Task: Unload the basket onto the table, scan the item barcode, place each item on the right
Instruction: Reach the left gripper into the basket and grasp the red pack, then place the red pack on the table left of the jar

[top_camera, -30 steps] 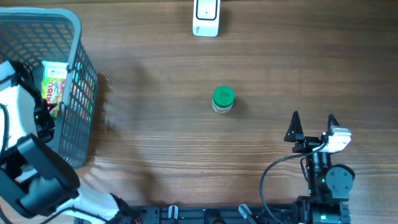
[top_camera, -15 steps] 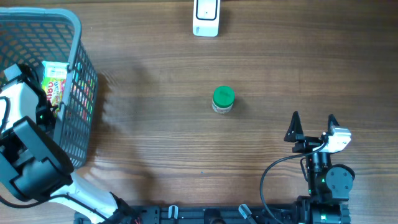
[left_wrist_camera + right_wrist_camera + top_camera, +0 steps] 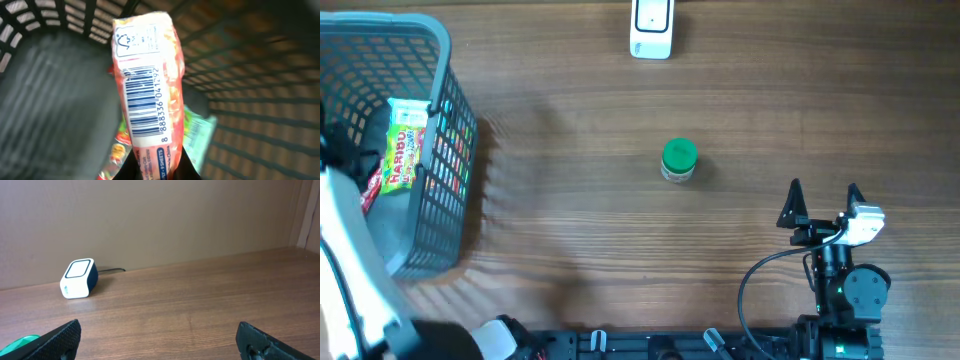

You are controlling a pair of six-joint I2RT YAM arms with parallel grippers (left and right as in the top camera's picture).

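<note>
Two arms at a wooden table (image 3: 570, 230). Far left: left gripper (image 3: 156, 167) pinched tight on a tissue packet (image 3: 147, 95), barcode facing the wrist camera, held inside the grey mesh basket (image 3: 450, 60); another wrapper (image 3: 200, 135) lies beneath. Centre: green-lidded jar (image 3: 679, 160), upright. Top centre: white barcode scanner (image 3: 651, 28), well apart from the basket. Lower right: right gripper (image 3: 823, 190), fingers spread wide, holding nothing.

The right gripper (image 3: 160, 342), jaws spread wide, hangs over the wooden table (image 3: 200, 315), a white scanner (image 3: 79, 278) near the wall (image 3: 150, 220).
</note>
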